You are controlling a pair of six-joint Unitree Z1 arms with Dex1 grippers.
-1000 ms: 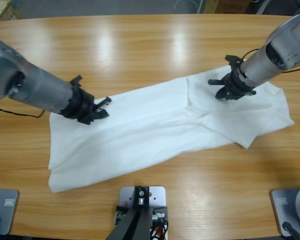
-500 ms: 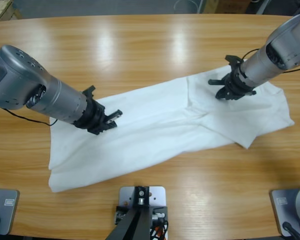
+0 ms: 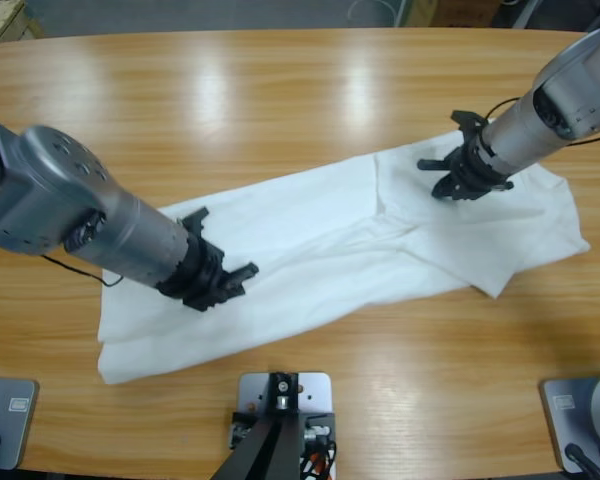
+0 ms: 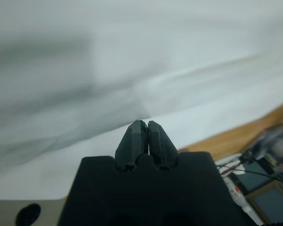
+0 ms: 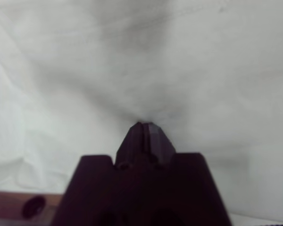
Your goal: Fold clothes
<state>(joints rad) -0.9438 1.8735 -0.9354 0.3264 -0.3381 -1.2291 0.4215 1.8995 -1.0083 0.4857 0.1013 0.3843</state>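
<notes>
1. The T-shirt (image 3: 330, 255) is plain white, with no print or pattern; soft grey shading marks its creases.
2. The surface (image 3: 280, 100) is warm orange-brown wood with fine lengthwise grain and pale glossy highlights.
3. The left gripper (image 3: 242, 275) is black on a silver-grey arm.
4. The right gripper (image 3: 442, 178) is black too, its arm silver-grey.

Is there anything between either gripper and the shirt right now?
Nothing visible. The left gripper sits over the T-shirt near its left end, and the right gripper over its right part; both wrist views show only white cloth at the closed jaws.
</notes>
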